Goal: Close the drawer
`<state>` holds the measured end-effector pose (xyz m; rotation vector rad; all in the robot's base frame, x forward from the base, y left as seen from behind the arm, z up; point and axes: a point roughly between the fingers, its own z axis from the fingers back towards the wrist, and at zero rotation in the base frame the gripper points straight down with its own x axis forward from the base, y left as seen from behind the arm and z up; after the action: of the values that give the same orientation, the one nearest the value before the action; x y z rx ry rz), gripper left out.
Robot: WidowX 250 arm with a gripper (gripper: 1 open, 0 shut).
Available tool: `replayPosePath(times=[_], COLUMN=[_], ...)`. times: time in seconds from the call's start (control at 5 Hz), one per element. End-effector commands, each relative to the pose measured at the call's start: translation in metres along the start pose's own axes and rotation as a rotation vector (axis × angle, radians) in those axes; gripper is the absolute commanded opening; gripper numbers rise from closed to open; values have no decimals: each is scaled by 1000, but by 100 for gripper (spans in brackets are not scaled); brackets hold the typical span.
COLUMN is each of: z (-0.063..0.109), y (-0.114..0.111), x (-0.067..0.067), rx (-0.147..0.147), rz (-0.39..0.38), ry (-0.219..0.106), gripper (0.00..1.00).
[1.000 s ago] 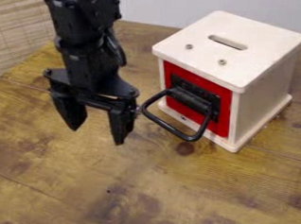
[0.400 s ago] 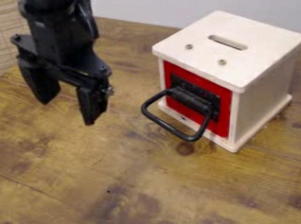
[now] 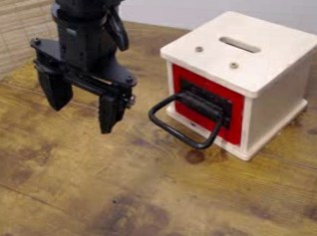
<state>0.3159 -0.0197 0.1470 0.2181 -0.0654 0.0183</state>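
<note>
Worktop (image 3: 78,191): wood-grain surface, fills most of the view, carries the cabinet. Cream cabinet body (image 3: 272,78): upper right on it, slot in the top plus two small round metal bits (screws, by the look). Robot arm (image 3: 89,17): black, enters from the top at left, hangs over the worktop, apart from the cabinet. Drawer (image 3: 207,91): red front, in the cabinet's face on the side toward the arm; front looks about flush with the body. Black loop handle (image 3: 188,130) on that front, sticking out and down toward the worktop. Gripper (image 3: 84,104): left of the handle in view, not touching it. Fingers point down, spread apart, open, nothing between them. Woven mat-like surface (image 3: 23,18): top left corner, pale, partly behind the arm.
</note>
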Motion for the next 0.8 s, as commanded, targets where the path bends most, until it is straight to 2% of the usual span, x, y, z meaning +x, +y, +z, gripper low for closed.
replayPosePath(times=[0.0, 0.2, 0.4, 0.6], z=[28, 21, 18, 12], y=[-5, 2, 10, 15], x=[-5, -7, -6, -3], rx=[-62, -103, -122, -118], rz=[-46, -51, -58, -15], ry=[-115, -142, -143, -113], gripper=[100, 100, 100, 100])
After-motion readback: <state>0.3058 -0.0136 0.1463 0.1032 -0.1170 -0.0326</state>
